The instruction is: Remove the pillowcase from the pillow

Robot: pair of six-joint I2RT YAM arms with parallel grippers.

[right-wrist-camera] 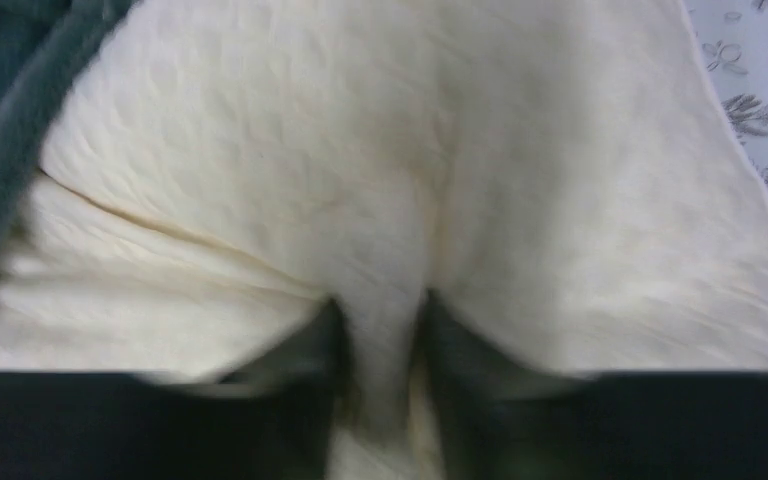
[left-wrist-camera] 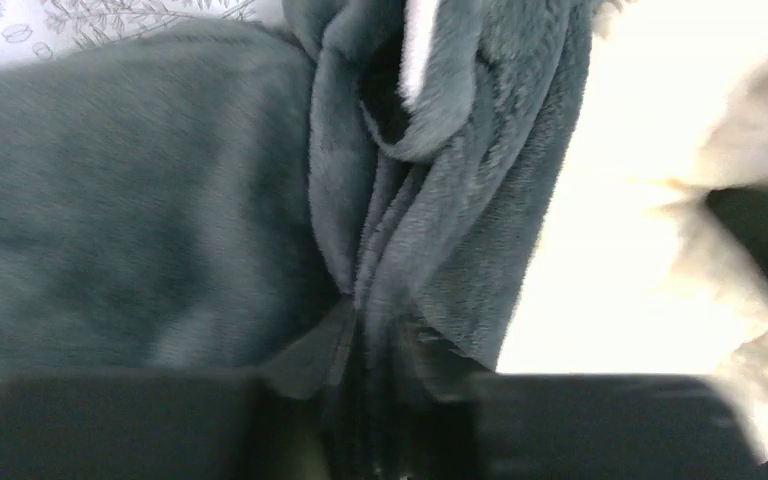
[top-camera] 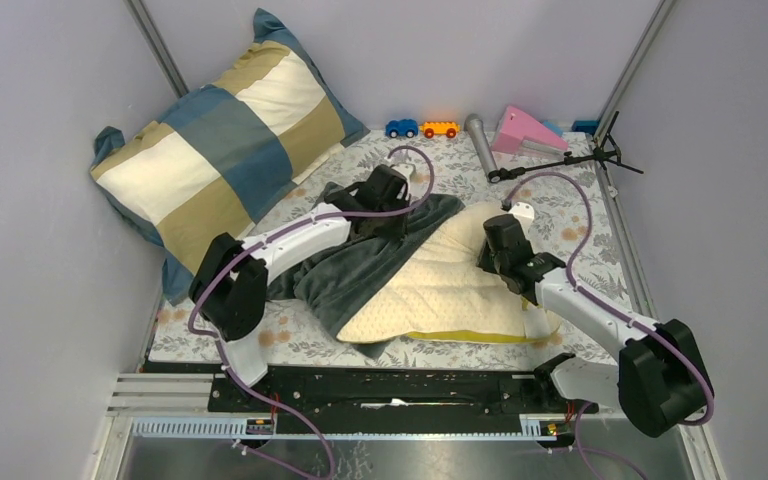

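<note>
Left wrist first. My left jaws are clamped on a gathered fold of the pillowcase (left-wrist-camera: 160,200), grey plush side showing, and the bite takes in several layers. The pillow (left-wrist-camera: 630,200) glows cream just to the right of that fold.

Right wrist now. My right jaws are closing on a raised ridge of the quilted pillow. There's a sliver of grey cover at the left edge and floral desk (right-wrist-camera: 750,110) at the upper right.

So one arm anchors and the other strips. I'd pull the cover low and steady, away from the pillow, with the right side pinned, because plush slips if it's jerked.

Now from above. The pillowcase lies bunched mid-desk, draped over the pillow's left end. Most of the cream quilting and the yellow band are bare toward me. I can't see whether that hidden end is actually inside the cover.

As for room, the checked cushion (top-camera: 220,150) leans in the far left corner, near the left arm, so a leftward pull has limited space. Two toy cars (top-camera: 420,128), a grey cylinder (top-camera: 480,145), a pink wedge (top-camera: 525,130) and a black stand (top-camera: 560,160) line the far edge.
</note>
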